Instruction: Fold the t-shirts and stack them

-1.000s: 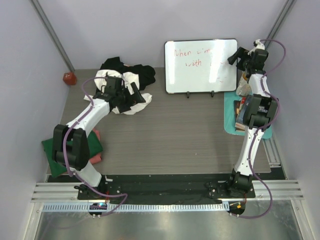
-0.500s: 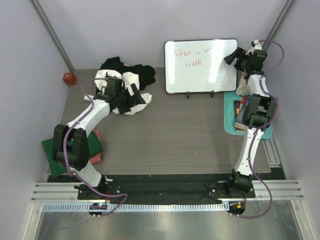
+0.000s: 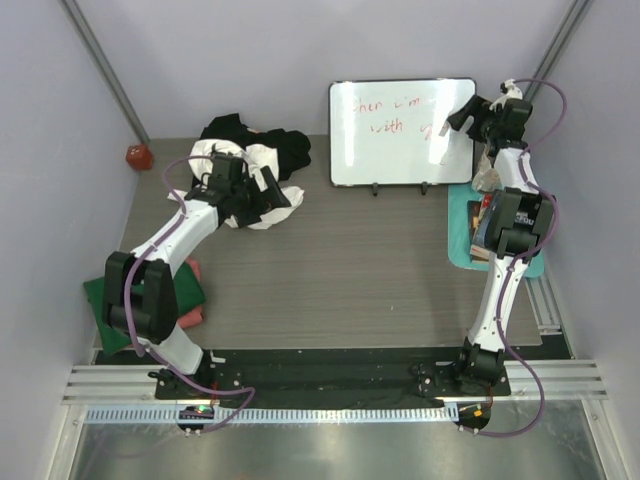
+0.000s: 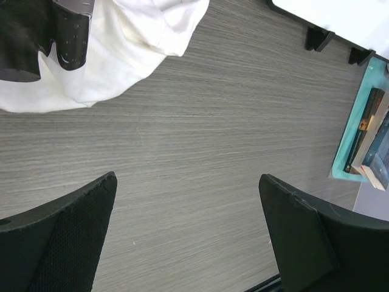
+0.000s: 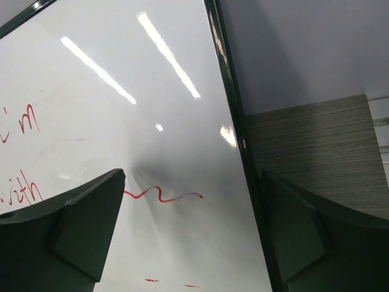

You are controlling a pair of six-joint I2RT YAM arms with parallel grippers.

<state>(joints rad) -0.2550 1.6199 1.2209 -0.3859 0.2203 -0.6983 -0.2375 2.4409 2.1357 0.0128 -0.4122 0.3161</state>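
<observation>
A heap of t-shirts lies at the back left, a crumpled white one (image 3: 262,160) tangled with a black one (image 3: 290,148). My left gripper (image 3: 275,192) hovers open at the heap's near right edge. In the left wrist view the white shirt (image 4: 127,55) and the black cloth (image 4: 18,36) fill the top left, and the left gripper (image 4: 187,177) has only bare table between its fingers. A folded dark green shirt (image 3: 120,300) rests on a salmon pink one (image 3: 193,305) at the near left. My right gripper (image 3: 458,117) is raised and open before the whiteboard (image 5: 121,121), holding nothing (image 5: 193,176).
A whiteboard (image 3: 400,130) with red writing stands at the back centre on small feet. A teal mat (image 3: 458,235) with books (image 3: 492,215) lies at the right edge, also seen as teal mat (image 4: 352,131). A red object (image 3: 138,156) sits at the far left corner.
The right gripper has shifted a little to the left, in front of the whiteboard's right edge. The left arm and the shirts have not visibly moved.
</observation>
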